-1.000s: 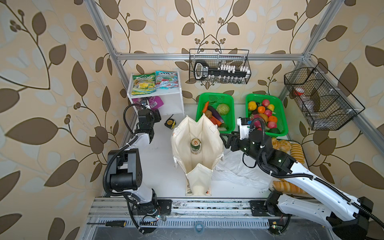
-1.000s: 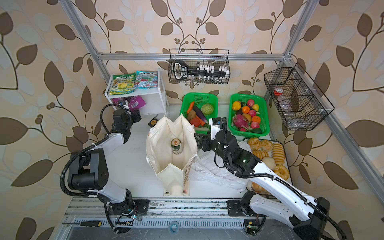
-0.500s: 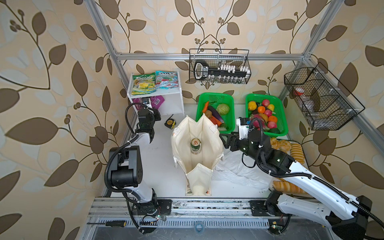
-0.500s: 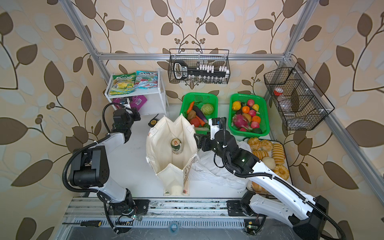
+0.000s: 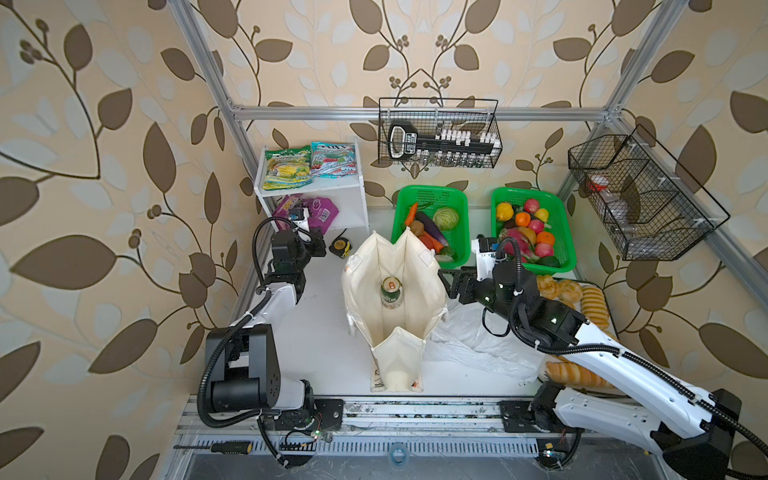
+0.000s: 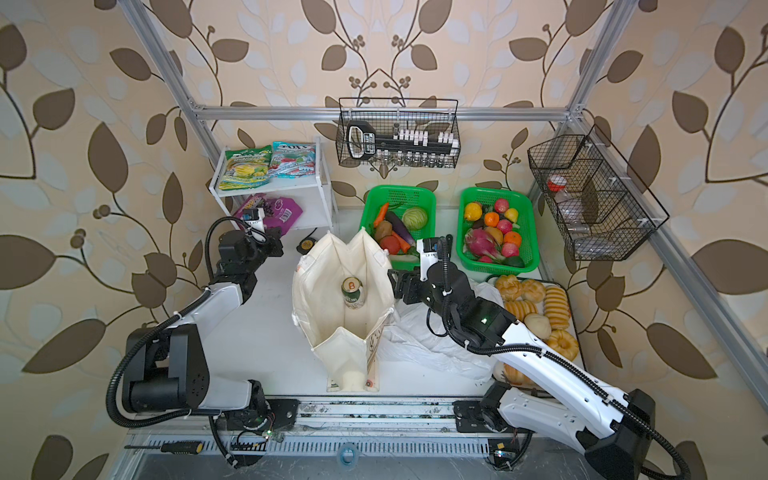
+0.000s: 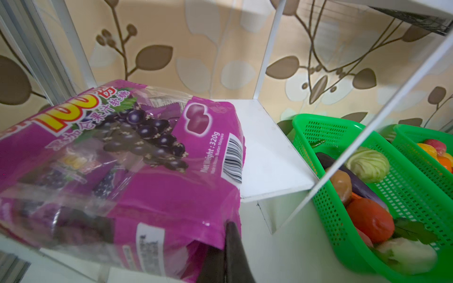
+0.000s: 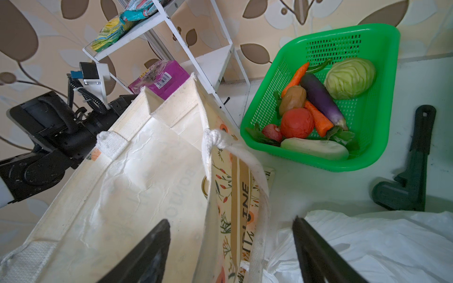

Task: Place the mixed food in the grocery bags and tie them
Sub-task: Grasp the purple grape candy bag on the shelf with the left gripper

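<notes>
The walls point(image 5: 104, 124) carry beige wallpaper with big brown leaves. A silver metal frame point(image 5: 316, 112) runs along them. A white shelf point(image 5: 351, 205) stands in the back corner on the white table point(image 5: 324, 332). Two black wire baskets point(image 5: 440, 114) point(image 5: 648, 195) hang on the walls. The light is soft and even.

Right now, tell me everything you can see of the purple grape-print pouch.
The purple grape-print pouch is a glossy magenta plastic bag. It has a clear window showing wrapped sweets, a dark grape cluster, yellow-and-red numerals, Chinese lettering, a barcode and a net-weight line. It lies face up on the white rack's lower shelf, with its near end overhanging the front edge. The left gripper is shut on that near edge. Nothing else visibly touches it.
</notes>
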Action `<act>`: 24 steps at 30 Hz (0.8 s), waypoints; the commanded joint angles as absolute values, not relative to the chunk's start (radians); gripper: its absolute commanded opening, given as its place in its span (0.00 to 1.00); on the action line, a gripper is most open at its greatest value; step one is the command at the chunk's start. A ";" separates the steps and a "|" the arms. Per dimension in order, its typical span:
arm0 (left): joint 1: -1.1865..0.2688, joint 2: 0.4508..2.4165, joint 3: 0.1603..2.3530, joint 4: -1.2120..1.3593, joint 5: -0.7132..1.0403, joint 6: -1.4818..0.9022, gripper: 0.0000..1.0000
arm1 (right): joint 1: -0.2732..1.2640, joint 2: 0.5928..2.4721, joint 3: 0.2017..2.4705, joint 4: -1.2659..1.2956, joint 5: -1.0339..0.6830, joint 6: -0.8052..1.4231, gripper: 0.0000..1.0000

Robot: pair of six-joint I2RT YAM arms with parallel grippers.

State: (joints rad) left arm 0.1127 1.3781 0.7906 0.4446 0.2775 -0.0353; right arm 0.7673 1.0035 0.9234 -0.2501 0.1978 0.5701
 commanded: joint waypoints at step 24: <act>0.242 1.378 1.027 0.008 0.505 -0.689 0.87 | 0.764 0.988 0.892 -0.257 0.178 0.608 0.78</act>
